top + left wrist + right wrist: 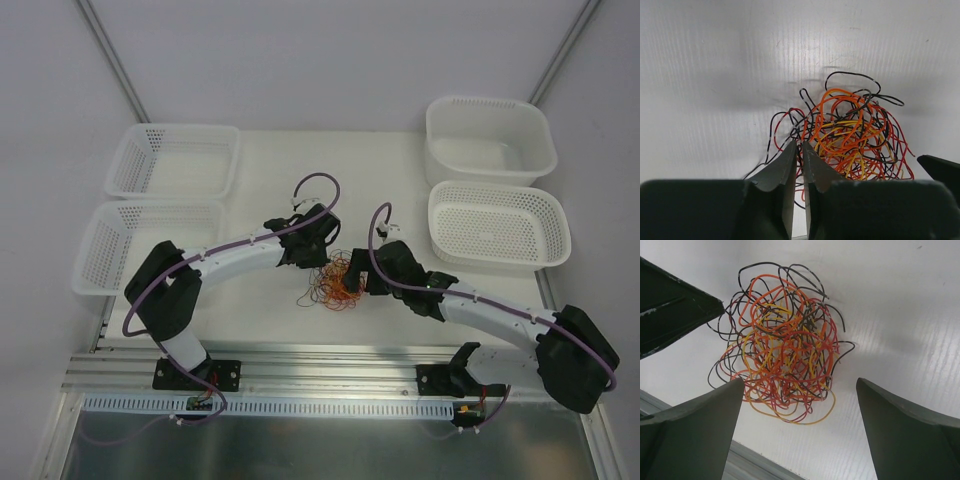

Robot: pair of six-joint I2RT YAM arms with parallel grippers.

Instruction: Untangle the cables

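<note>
White table (350, 170), plain white walls, nothing fancy. Cables (785, 360) are one curly clump of orange, red, black and pale yellow, sitting mid-table between the two arms. Left jaws are nearly pressed together at the clump's left edge, pinching what looks like a red and a black strand. Right jaws are spread wide on either side of the ball, gripping nothing. Baskets (497, 225) sit well apart on both sides. My worry: it's all knotted, so pulling on that pinch probably drags the entire ball along, since nothing pins it down. Or the hair-thin wire just slips out of the tips.
</note>
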